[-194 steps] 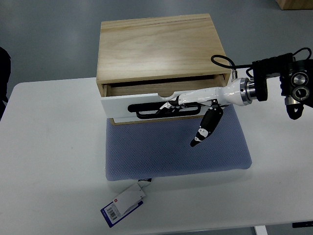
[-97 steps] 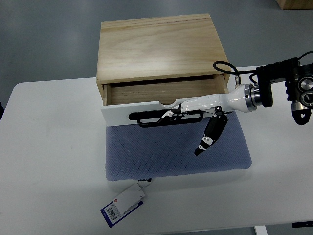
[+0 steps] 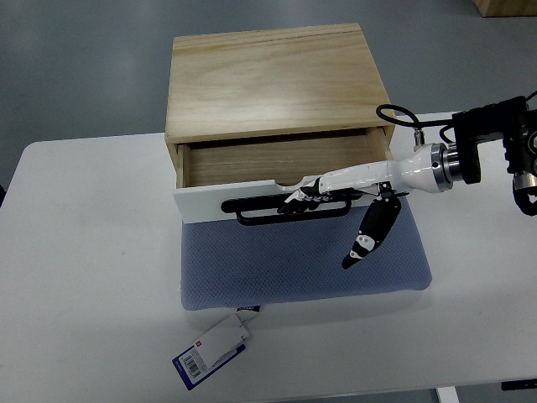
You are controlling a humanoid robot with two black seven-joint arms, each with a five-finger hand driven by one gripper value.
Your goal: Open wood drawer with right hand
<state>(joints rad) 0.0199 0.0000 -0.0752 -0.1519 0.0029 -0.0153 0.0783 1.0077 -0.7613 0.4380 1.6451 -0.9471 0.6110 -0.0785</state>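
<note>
Right hand [image 3: 323,191] reaches in from the right edge, its fingers curled around the black handle [image 3: 289,208] on the white front of the drawer [image 3: 252,180], while the thumb hangs loose over the blue mat [image 3: 302,260]. That drawer stands partly out of the wooden box [image 3: 273,80], which sits at the back of the white table [image 3: 84,277] with its front edge on the mat. Rigid wood should slide straight, probably light since its visible inside looks empty. Its handle's middle is the sensible grip; an off-centre pull might skew it or drag the box forward.
</note>
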